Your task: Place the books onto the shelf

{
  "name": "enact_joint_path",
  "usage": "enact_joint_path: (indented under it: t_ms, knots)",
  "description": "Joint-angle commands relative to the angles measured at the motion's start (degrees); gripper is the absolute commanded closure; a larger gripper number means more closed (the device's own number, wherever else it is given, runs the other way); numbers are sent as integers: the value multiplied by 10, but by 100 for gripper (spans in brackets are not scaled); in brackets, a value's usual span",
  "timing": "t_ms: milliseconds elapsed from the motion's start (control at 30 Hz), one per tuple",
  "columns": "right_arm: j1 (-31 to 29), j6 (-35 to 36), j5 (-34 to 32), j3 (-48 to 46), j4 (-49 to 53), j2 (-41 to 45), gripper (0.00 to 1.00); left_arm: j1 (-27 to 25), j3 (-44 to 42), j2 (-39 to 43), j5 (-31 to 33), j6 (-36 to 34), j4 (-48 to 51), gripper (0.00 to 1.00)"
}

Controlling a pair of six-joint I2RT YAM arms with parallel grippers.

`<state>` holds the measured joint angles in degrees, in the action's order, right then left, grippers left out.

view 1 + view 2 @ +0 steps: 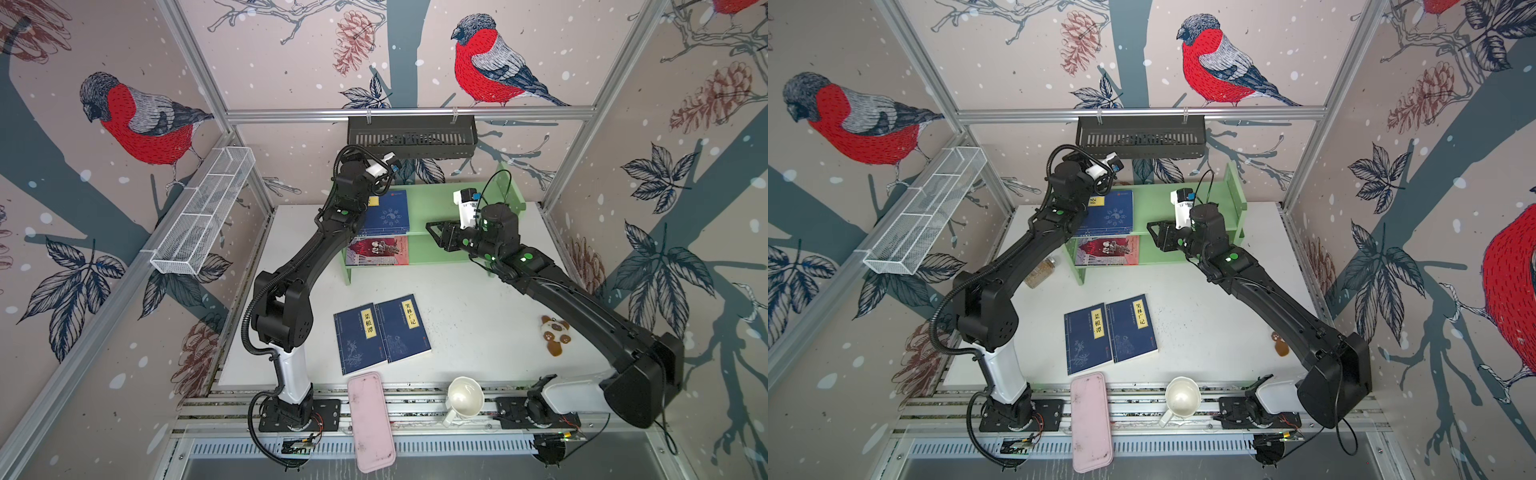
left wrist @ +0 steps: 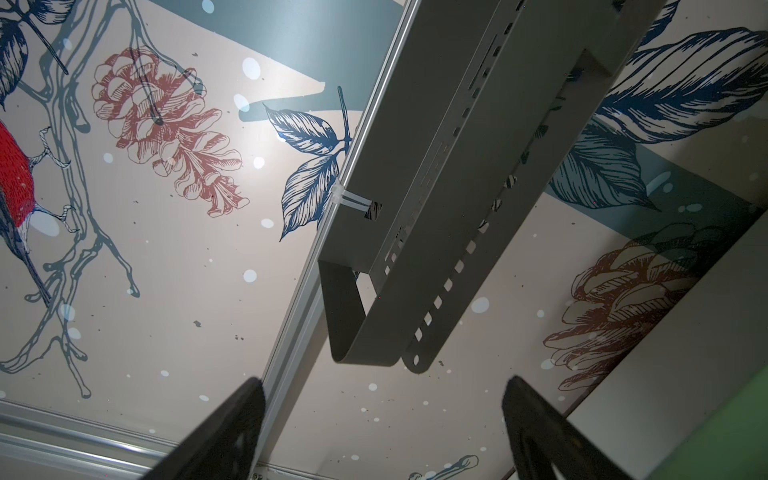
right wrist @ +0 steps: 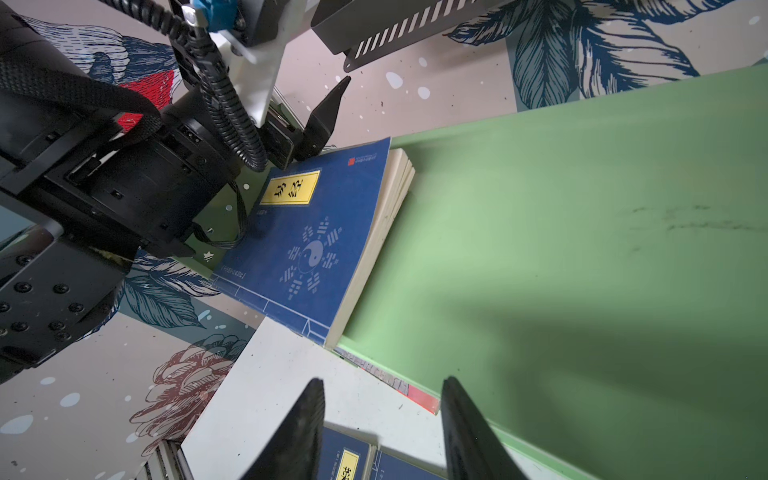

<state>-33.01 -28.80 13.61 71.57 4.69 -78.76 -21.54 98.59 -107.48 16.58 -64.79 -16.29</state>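
Spread wide and empty, the left gripper (image 2: 382,379) hangs beside the navy book (image 3: 316,241) at the left of the top tier of the shelf (image 3: 540,208) and should lift straight clear, while the half-open, empty right gripper (image 3: 382,380) can fetch the two table books (image 1: 401,328) lying near.

Left arm stretched forward, wrist tipped upward, left end effector (image 2: 382,386) empty, jaws spread wide, right arm extended, right end effector (image 3: 382,386) pointing toward the left arm, jaws partly apart, gripping nothing
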Motion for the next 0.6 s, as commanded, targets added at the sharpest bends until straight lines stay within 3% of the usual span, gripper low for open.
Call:
enact_joint_path:
  t_ms: [0,367,567]
  knots:
    - [2,-8,17,12,-26,-10,53,1,-6,9,0,-1,-22,10]
    - [4,-20,52,42,-47,-49,53,1,-10,10,6,-9,-42,7]
    - [-5,-20,67,62,-47,-69,54,12,45,-1,19,7,-24,4]
